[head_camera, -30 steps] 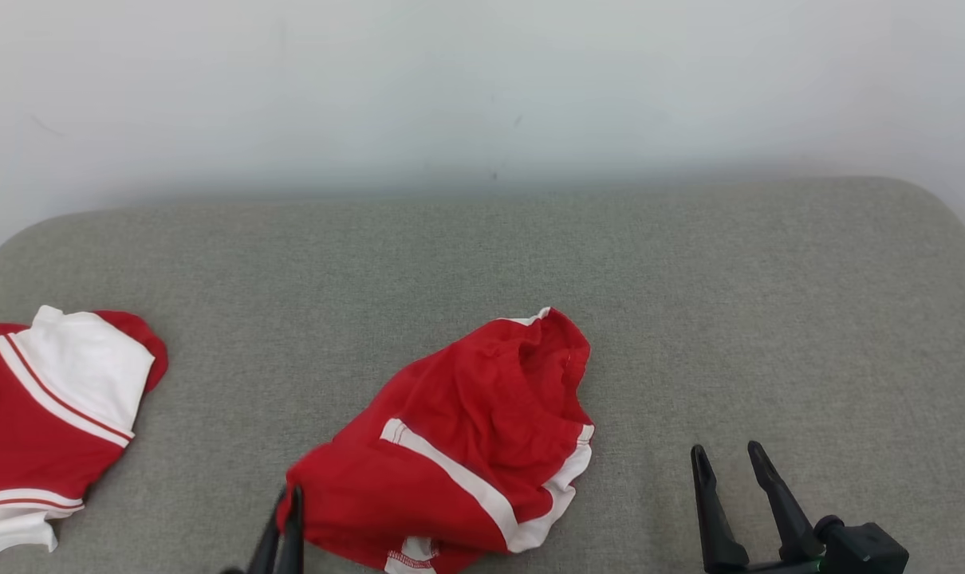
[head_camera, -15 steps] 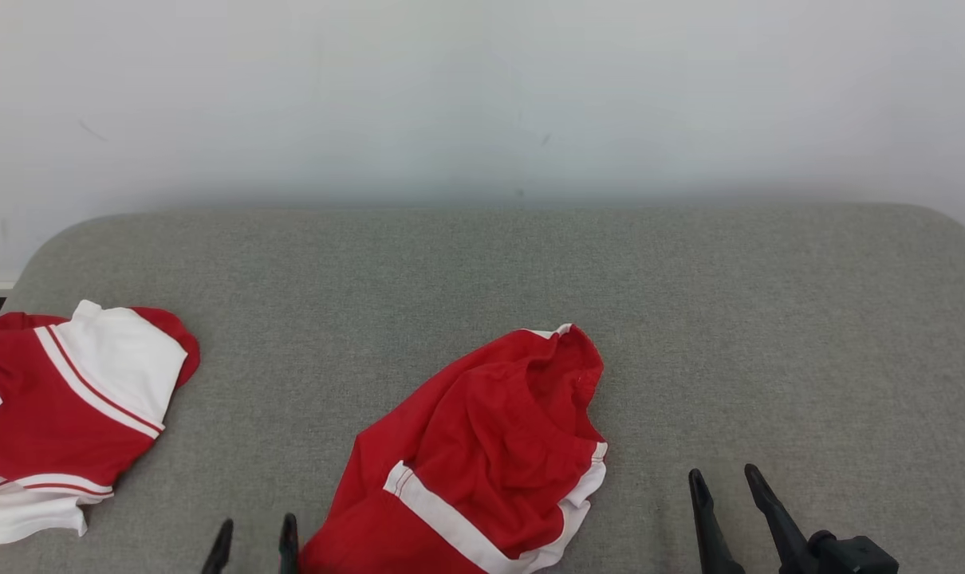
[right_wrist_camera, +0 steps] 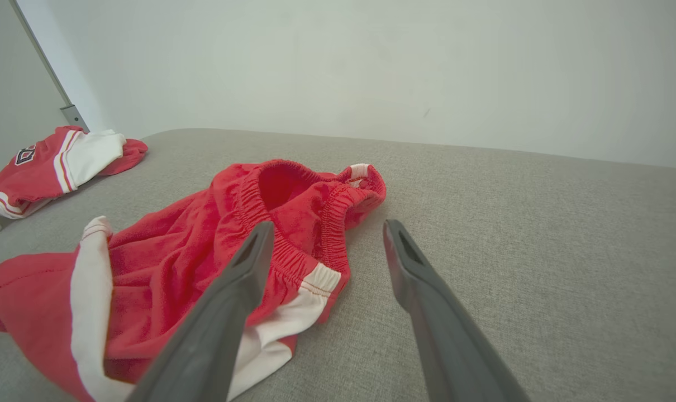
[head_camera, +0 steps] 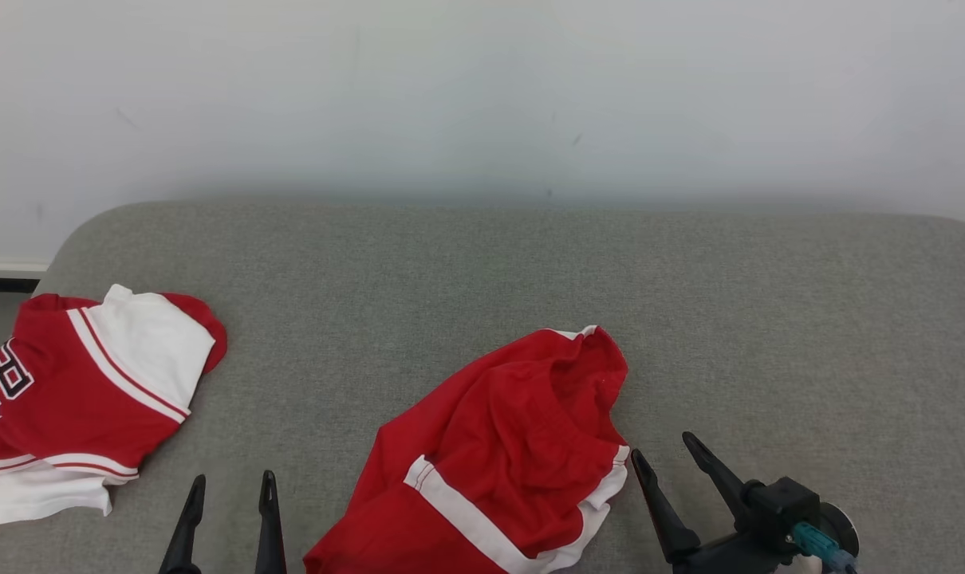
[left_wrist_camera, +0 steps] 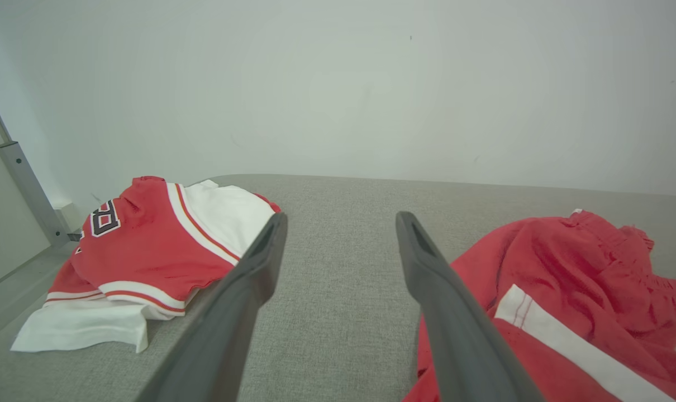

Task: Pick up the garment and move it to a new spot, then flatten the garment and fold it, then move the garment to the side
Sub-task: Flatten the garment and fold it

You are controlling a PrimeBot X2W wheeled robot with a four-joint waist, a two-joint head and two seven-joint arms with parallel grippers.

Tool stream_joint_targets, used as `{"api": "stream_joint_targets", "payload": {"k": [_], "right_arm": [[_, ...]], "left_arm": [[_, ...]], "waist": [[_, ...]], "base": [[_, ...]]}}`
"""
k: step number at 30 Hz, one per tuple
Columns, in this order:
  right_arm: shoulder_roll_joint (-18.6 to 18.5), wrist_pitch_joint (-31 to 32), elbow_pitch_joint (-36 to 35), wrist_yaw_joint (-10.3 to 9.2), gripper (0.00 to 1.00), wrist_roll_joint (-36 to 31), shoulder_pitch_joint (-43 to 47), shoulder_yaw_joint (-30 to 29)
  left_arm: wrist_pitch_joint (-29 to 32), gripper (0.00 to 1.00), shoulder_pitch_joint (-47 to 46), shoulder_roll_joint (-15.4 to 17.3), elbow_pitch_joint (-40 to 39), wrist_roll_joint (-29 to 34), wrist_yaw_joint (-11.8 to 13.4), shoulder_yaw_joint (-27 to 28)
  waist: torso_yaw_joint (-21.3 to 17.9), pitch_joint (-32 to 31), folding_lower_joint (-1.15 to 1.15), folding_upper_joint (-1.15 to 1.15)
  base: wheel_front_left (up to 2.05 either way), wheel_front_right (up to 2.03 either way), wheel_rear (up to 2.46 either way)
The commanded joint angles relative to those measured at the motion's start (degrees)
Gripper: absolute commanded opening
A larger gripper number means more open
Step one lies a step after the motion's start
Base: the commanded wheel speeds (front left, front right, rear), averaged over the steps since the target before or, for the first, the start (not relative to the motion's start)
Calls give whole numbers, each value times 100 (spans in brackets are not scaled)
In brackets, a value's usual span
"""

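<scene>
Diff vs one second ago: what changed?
Left gripper let go of the red shorts and now stands open just left of them. Right gripper, open throughout, edged toward the shorts' right edge. Camera panned. Shorts and jersey lie where they were.

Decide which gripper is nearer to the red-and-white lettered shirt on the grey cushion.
Left. The left gripper is just right of the shirt, with bare grey cushion between them; the right gripper is much farther right, beyond the red shorts.

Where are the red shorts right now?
Head view: the red shorts lie crumpled at bottom centre of the grey cushion, between the left end effector and the right end effector.
</scene>
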Motion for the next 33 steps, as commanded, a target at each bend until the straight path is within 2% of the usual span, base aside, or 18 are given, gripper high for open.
{"api": "stream_joint_targets", "payload": {"k": [1, 6, 13, 14, 15, 21, 29, 33], "right_arm": [[-57, -5, 145, -13, 100, 102, -155, 103], [-281, 64, 997, -13, 100, 303, -715, 583], [-337, 104, 2028, -13, 100, 691, -1326, 1156], [-307, 94, 2132, -13, 25, 771, -1381, 1221], [-297, 84, 2216, -13, 0, 838, -1447, 1267], [-428, -8, 2253, -13, 0, 1132, -1643, 1065], [-711, -5, 1225, -13, 0, 1073, -790, -311], [-666, -5, 965, -13, 0, 964, -306, -777]], "left_arm": [[-20, 100, 12, -4, -11, 50, 14, 15], [-20, 100, -38, -10, 57, 38, -35, 16], [-20, 100, -166, -10, 106, -64, 4, -84], [-20, 100, -173, -11, 113, -72, 8, -89], [-20, 100, -180, -11, 119, -77, 14, -94], [-20, 100, -124, -12, 144, -120, 33, -146], [-20, 100, -162, -12, 185, -216, 60, -372], [-20, 100, -192, -12, 194, -242, 81, -469]], "waist": [[81, 15, 0, 0], [280, 128, 0, 0], [516, 313, 0, 0], [529, 329, 0, 0], [538, 335, 0, 0], [420, 312, 0, 0], [110, 237, 0, 0], [35, 219, 0, 0]], "base": [[0, 0, 0], [0, 0, 0], [0, 0, 0], [0, 0, 0], [0, 0, 0], [0, 0, 0], [0, 0, 0], [0, 0, 0]]}}
